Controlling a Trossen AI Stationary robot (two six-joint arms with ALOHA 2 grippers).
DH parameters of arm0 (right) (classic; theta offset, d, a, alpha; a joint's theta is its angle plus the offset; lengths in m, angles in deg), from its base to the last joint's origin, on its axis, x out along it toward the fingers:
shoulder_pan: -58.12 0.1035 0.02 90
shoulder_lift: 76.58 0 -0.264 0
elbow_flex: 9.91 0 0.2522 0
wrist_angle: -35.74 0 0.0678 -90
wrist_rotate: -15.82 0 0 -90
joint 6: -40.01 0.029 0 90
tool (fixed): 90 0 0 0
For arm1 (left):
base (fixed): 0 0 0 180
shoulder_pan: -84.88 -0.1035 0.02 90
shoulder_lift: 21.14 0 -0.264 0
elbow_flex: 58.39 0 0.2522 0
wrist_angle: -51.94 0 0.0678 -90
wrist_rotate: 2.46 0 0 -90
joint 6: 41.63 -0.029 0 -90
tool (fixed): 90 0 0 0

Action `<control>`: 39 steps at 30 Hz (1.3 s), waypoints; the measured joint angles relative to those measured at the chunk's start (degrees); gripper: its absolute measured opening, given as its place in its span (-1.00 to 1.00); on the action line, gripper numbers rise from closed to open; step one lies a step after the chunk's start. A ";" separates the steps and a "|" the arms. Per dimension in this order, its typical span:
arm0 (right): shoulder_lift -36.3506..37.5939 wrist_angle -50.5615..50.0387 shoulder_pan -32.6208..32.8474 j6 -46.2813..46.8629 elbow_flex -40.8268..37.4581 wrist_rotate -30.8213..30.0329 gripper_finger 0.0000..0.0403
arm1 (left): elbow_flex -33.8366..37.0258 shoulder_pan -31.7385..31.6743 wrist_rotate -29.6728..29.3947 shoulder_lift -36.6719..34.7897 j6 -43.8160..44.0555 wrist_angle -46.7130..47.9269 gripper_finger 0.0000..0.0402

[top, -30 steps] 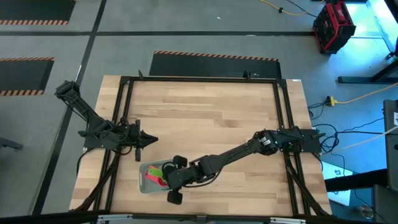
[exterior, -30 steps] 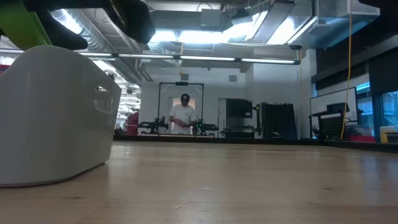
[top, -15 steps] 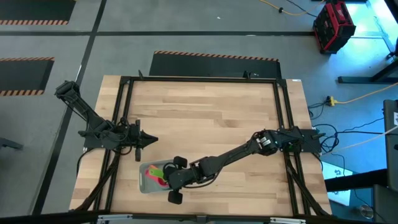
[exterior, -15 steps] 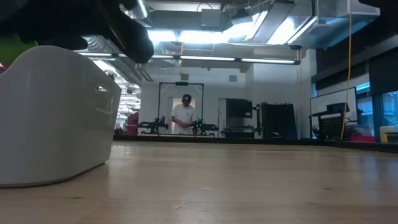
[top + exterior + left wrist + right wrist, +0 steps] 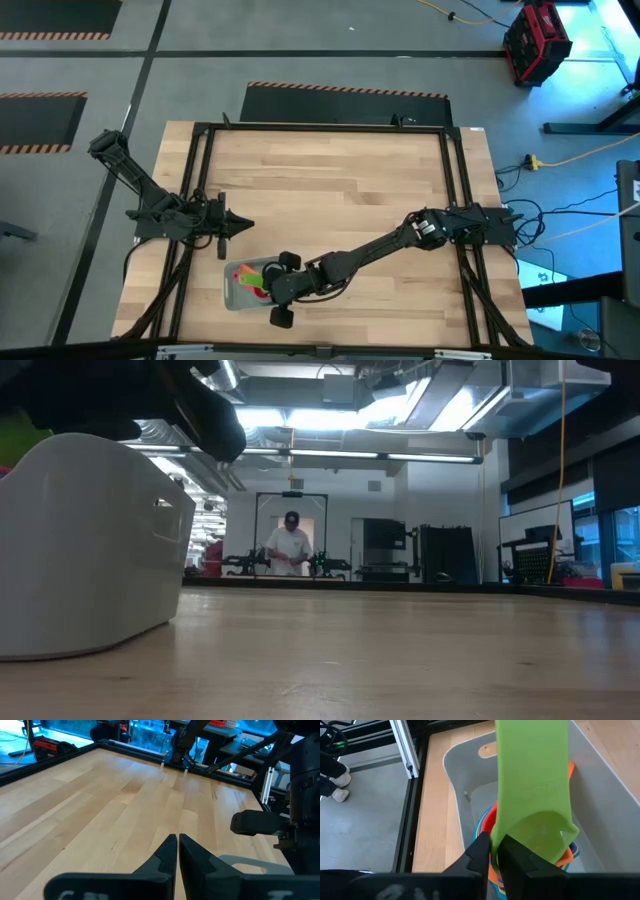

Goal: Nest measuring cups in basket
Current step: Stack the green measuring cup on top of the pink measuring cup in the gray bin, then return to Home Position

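The pale grey basket (image 5: 238,287) stands near the table's front left, and its wall (image 5: 90,550) fills the left of the low view. Inside it lie nested measuring cups (image 5: 487,827) with orange, blue and pink rims showing. A green measuring cup (image 5: 532,785) hangs over that stack, its handle pointing away from my right gripper (image 5: 495,851), which is shut on it. In the high view the green cup (image 5: 262,275) shows in the middle of the basket. My left gripper (image 5: 177,845) is shut with nothing in it, above the table's left part, beyond the basket. My right gripper pinches the green cup by the side edge of its bowl (image 5: 501,834), which runs into the narrow gap between the two fingers. The fingers slant down from the table's right side. The cup sits low inside the basket above the stacked cups; whether it rests on them I cannot tell.
The right arm (image 5: 380,245) reaches across the front of the table to the basket. The rest of the wooden tabletop (image 5: 330,180) is bare within a black frame. A person (image 5: 290,545) stands far back in the room.
My right gripper has gone down with the green cup. In the low view the cup has sunk from well above the basket's wall to just behind its rim. In the last half second it has kept still.
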 joint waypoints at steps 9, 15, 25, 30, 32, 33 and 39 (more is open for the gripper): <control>0.00 0.06 -0.09 0.02 -0.02 1.42 -0.79 | 0.00 0.01 0.00 0.01 -0.02 -0.01 -0.94; 0.00 0.07 -0.23 0.01 -0.02 1.91 -0.79 | 0.00 -0.01 0.00 0.00 0.00 0.01 -0.94; 0.00 0.35 -0.55 0.21 -0.02 3.48 -0.62 | 0.00 0.00 0.00 -0.01 0.00 -0.01 -0.94; 0.00 0.37 -0.52 0.21 -0.02 2.96 -0.38 | 0.00 0.01 0.00 -0.01 0.02 0.00 -0.94; 0.00 0.35 -0.55 0.21 -0.02 1.70 -0.30 | 0.00 0.01 0.02 0.00 0.01 0.01 -0.94; 0.00 0.35 -0.55 0.21 -0.02 1.23 -0.26 | 0.00 -0.01 0.01 0.00 0.02 0.00 -0.94; 0.00 0.47 -0.55 0.15 -0.02 0.94 -0.11 | 0.00 0.00 0.02 -0.01 0.05 0.01 -0.94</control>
